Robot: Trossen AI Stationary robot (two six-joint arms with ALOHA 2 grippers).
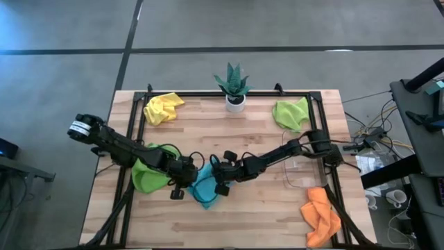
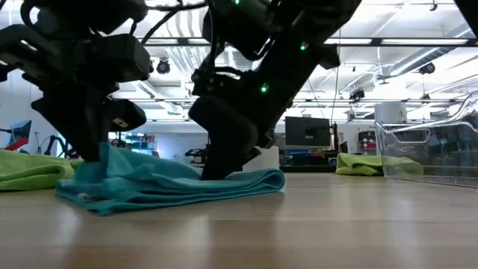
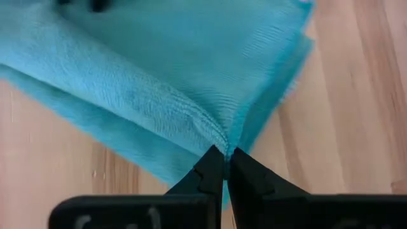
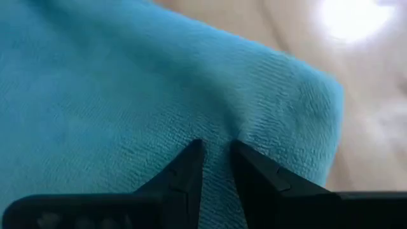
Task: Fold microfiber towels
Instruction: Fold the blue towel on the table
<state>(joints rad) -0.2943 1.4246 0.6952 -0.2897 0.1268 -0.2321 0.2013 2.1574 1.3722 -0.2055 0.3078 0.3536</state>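
Note:
The light blue towel point(image 1: 205, 189) lies crumpled in folds on the table's middle near part, and shows in the low view point(image 2: 172, 183). My left gripper point(image 1: 182, 182) is shut on its left side point(image 3: 226, 152). My right gripper point(image 1: 220, 182) is part open on its right side point(image 4: 216, 149). A lime green towel point(image 1: 148, 173) lies under my left arm. The yellow towel point(image 1: 163, 107), a second lime green towel point(image 1: 291, 114) and the orange towel point(image 1: 320, 215) lie untouched on the table. My left gripper pinches a raised fold of the light blue towel point(image 3: 216, 137) between its two fingertips, coming from above and pointing down. The fold stands up at the fingers point(image 2: 104, 161); the rest of the towel lies on the table. My right gripper is at a gathered bit of the light blue towel point(image 4: 217, 143) with its two fingertips apart, near the towel's right corner point(image 4: 318, 95). The fingers come from above, slanting down. The towel lies on the table below them point(image 2: 246, 179).
A small potted plant point(image 1: 233, 87) stands at the far edge's middle. A clear plastic tray point(image 1: 305, 173) sits right of centre under my right arm and shows in the low view point(image 2: 429, 149). Bare wood lies along the near edge point(image 1: 250, 226).

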